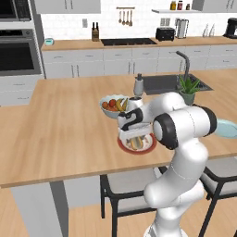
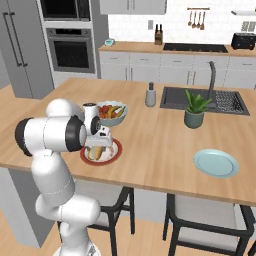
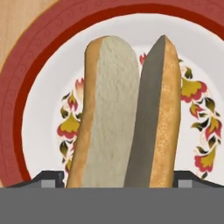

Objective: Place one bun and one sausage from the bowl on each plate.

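A pale tan bun (image 3: 109, 109), split lengthwise, lies along the white plate with a red rim (image 3: 26, 87) near the counter's front edge. My gripper (image 3: 118, 178) points down at it, with the dark fingertips (image 3: 52, 177) open at either side of the bun. From the base cameras the gripper (image 1: 134, 134) (image 2: 100, 144) hangs low over the red-rimmed plate (image 1: 121, 144) (image 2: 116, 151), and the bun (image 1: 135, 143) (image 2: 96, 152) shows just under it. The pale blue plate (image 1: 227, 128) (image 2: 216, 163) sits bare farther right. The sausage is out of view.
A pale bowl of fruit (image 1: 113, 105) (image 2: 112, 111) stands just behind the red-rimmed plate. A grey dispenser (image 1: 138, 84) (image 2: 150, 95), a potted plant (image 1: 188, 90) (image 2: 194, 110) and the sink (image 1: 159, 83) (image 2: 200, 97) lie beyond. Chairs stand under the counter's front edge.
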